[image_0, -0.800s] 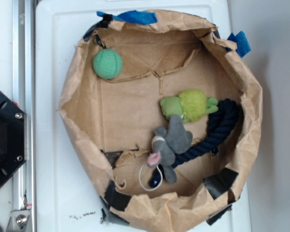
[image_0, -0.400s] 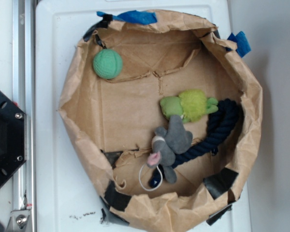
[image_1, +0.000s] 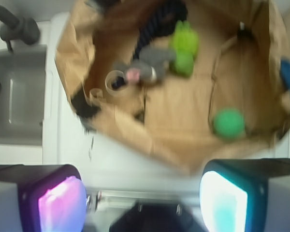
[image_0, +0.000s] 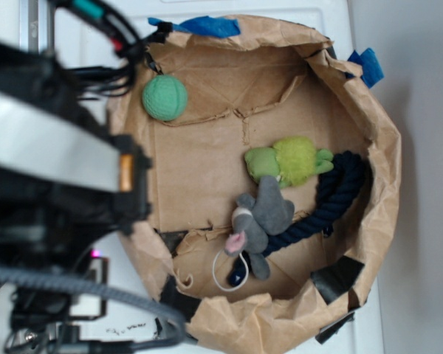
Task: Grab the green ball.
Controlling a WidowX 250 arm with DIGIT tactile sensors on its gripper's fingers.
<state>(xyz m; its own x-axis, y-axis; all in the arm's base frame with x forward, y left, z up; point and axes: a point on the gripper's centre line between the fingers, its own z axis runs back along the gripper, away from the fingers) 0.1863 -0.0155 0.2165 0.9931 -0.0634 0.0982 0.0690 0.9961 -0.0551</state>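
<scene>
Task barely begun. Green ball (image_0: pixel 164 98) lies untouched inside the paper-lined bin (image_0: pixel 387 147), against its wall, well apart from the plush frog (image_0: pixel 288 161), grey mouse (image_0: pixel 260 221) and dark rope (image_0: pixel 332 199). Gripper (image_1: pixel 140 203) hangs outside the bin, jaws spread wide, empty. Approach, descent and grasp remain.

Exterior view: only the blurred arm (image_0: pixel 52 169), jaws hidden. Wrist view: both fingers (image_1: pixel 222 203), ball ahead of the right-hand one.

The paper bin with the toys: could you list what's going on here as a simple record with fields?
container: brown paper bin on a white surface
target: green ball, alone by the bin's wall
other toys: lime plush toy, grey mouse toy, dark blue rope, clustered together
gripper: gripper open, outside the bin, holding nothing
contact with ball: none
</scene>
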